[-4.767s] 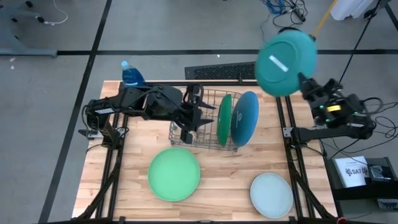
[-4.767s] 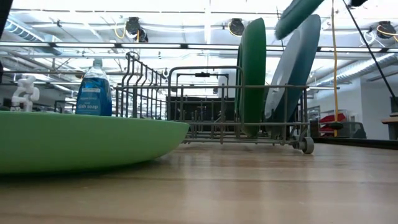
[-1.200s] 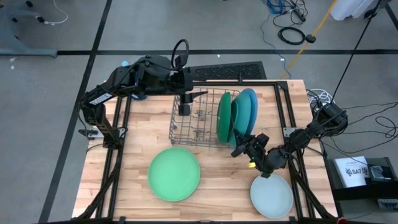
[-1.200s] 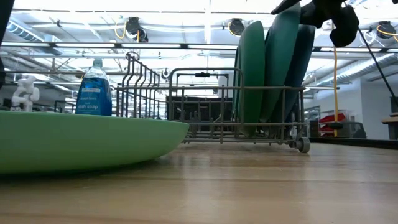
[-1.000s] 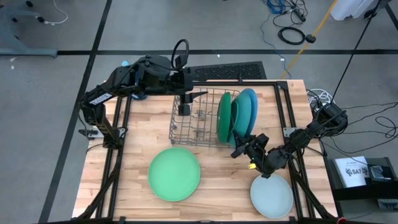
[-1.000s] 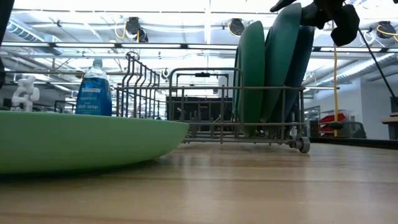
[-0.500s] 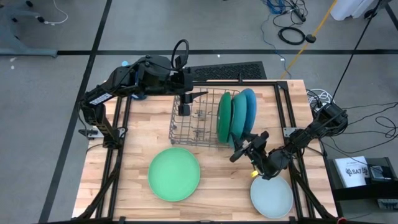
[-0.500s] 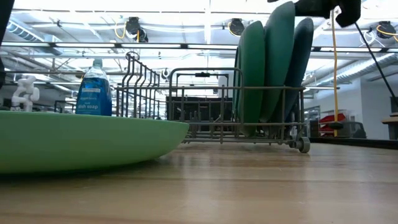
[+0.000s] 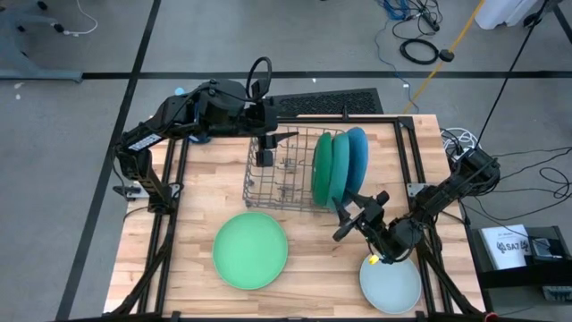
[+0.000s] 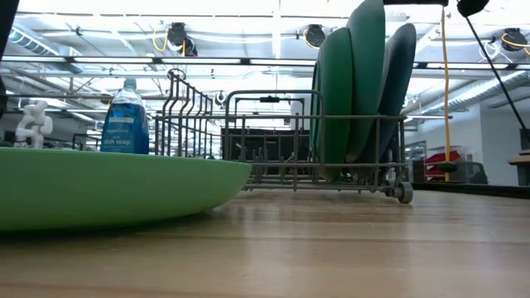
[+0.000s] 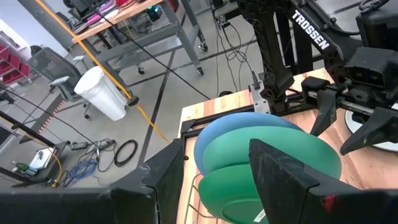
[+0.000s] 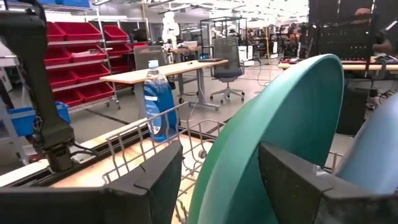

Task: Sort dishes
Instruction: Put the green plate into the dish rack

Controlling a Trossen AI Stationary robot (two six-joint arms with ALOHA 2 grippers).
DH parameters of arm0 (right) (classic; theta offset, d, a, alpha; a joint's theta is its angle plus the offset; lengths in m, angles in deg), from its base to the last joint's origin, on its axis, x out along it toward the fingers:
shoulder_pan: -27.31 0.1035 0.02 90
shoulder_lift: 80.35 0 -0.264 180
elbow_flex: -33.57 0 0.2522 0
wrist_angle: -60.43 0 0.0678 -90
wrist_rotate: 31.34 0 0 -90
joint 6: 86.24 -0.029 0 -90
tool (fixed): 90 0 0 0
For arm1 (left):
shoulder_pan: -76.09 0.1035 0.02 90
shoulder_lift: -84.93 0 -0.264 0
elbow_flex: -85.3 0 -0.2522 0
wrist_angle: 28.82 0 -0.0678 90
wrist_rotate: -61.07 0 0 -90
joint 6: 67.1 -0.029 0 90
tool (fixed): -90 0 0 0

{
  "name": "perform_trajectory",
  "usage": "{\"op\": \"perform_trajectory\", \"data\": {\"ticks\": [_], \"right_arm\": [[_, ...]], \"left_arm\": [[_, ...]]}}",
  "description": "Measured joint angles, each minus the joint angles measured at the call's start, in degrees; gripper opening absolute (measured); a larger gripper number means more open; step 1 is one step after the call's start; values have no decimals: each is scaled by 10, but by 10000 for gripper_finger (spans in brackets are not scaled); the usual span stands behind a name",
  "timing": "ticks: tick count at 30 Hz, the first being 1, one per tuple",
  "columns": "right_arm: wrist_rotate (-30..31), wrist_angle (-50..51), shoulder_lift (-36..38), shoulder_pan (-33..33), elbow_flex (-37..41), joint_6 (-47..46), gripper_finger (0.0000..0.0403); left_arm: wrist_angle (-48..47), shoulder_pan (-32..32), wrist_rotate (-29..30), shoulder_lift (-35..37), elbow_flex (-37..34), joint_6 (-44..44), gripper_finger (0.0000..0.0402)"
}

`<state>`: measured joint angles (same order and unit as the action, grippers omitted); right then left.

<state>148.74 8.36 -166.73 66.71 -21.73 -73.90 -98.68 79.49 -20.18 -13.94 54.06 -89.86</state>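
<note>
1. A robotics lab or workshop, not a home: bare concrete floor crossed with black tape lines.
2. Shelves of red bins, office chair and workbenches.
3. Exposed ceiling ducts, loose cables.

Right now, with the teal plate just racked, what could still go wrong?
The right gripper, open, sits close to the teal plate; pulling away carelessly might clip its rim. That plate stands packed between the dark green plate and the blue plate in the rack, so a knock could tip them together.
</note>
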Motion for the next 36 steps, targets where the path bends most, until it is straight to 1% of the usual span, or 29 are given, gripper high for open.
{"op": "perform_trajectory", "data": {"ticks": [6, 14, 17, 19, 21, 23, 26, 27, 31, 36], "right_arm": [[-3, -4, 27, 21, -1, 24, 214], [-2, -4, 56, 58, -1, 71, 203], [-2, -3, 68, 66, -1, 90, 192], [-2, -3, 77, 69, -1, 107, 174], [-2, -3, 84, 68, -1, 128, 144], [-2, 0, 90, 64, -1, 153, 101], [-1, 0, 94, 59, -1, 200, 25], [-1, 0, 95, 55, -1, 219, 13], [0, 2, 96, 31, -1, 241, 5], [0, 50, 96, 17, -1, 227, 1]], "left_arm": [[-4, 0, 0, 0, 0, 0, 182], [-5, 0, 0, 0, 0, 0, 182], [-5, 0, 0, 0, 0, 0, 182], [-5, 0, 0, 0, 0, 0, 182], [-5, 0, 0, 0, 0, 0, 182], [-5, 0, 0, 0, 0, 0, 182], [-5, 0, 0, 0, 0, 0, 182], [-5, 0, 0, 0, 0, 0, 182], [-5, 0, 0, 0, 0, 0, 182], [-7, 0, 0, 0, 0, 0, 182]]}}
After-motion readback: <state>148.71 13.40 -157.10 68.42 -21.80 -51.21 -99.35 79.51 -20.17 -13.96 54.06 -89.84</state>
